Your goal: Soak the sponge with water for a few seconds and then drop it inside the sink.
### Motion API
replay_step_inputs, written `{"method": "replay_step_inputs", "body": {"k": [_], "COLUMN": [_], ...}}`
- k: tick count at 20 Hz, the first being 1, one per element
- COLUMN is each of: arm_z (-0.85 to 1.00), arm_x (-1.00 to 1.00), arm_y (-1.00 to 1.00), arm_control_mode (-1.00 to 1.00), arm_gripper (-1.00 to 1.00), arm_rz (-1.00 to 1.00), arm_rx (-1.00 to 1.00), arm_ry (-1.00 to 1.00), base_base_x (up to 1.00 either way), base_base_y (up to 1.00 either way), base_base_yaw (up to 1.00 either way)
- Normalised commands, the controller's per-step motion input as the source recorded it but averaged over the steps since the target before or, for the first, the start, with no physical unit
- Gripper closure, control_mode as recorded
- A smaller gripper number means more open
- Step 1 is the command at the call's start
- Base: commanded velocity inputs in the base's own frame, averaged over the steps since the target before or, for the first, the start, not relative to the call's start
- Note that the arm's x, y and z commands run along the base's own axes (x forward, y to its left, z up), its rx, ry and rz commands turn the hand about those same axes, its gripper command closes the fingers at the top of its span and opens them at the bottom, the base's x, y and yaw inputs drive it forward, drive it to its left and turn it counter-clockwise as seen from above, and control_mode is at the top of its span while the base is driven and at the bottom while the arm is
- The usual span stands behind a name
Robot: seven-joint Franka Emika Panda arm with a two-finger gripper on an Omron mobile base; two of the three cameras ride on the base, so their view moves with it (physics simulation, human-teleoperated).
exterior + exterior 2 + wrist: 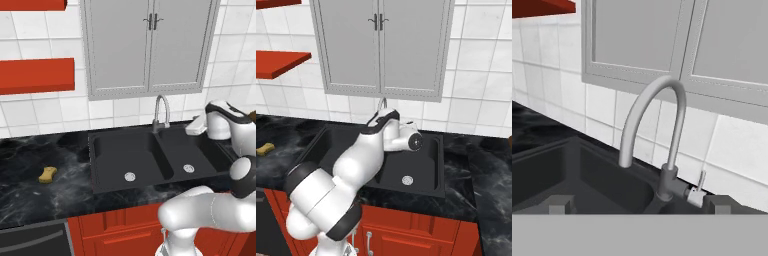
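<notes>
Yellow-tan, the sponge lies on the black counter at the frame's left, well apart from the sink. Probably light and squashy; its pinched middle looks the best hold. The gripper, jaws wide and empty, faces the faucet.

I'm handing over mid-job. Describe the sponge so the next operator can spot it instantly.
Start at the matte black double-basin sink set in the dark marbled stone counter. Look along the counter to the sink's left, below the red wall shelf. There lies the small yellow-tan, peanut-shaped sponge, the only light-coloured thing on that dark stretch.
</notes>
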Motion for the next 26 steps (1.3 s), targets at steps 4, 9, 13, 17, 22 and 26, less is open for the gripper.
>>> {"method": "replay_step_inputs", "body": {"k": [4, 9, 13, 17, 22, 26], "arm_z": [-0.11, -0.14, -0.16, -0.17, -0.16, -0.01], "arm_x": [0.32, 0.29, 0.26, 0.22, 0.20, 0.16], "arm_y": [0.00, 0.00, 0.00, 0.00, 0.00, 0.00], "arm_control_mode": [-1.00, -1.00, -1.00, -1.00, -1.00, -1.00], "arm_gripper": [-1.00, -1.00, -1.00, -1.00, -1.00, -1.00], "arm_rz": [0.02, 0.01, 0.00, 0.00, 0.00, 0.00], "arm_rx": [0.00, 0.00, 0.00, 0.00, 0.00, 0.00], "arm_ry": [0.00, 0.00, 0.00, 0.00, 0.00, 0.00], "base_base_x": [0.00, 0.00, 0.00, 0.00, 0.00, 0.00], "base_base_y": [0.00, 0.00, 0.00, 0.00, 0.00, 0.00], "base_base_yaw": [0.00, 0.00, 0.00, 0.00, 0.00, 0.00]}}
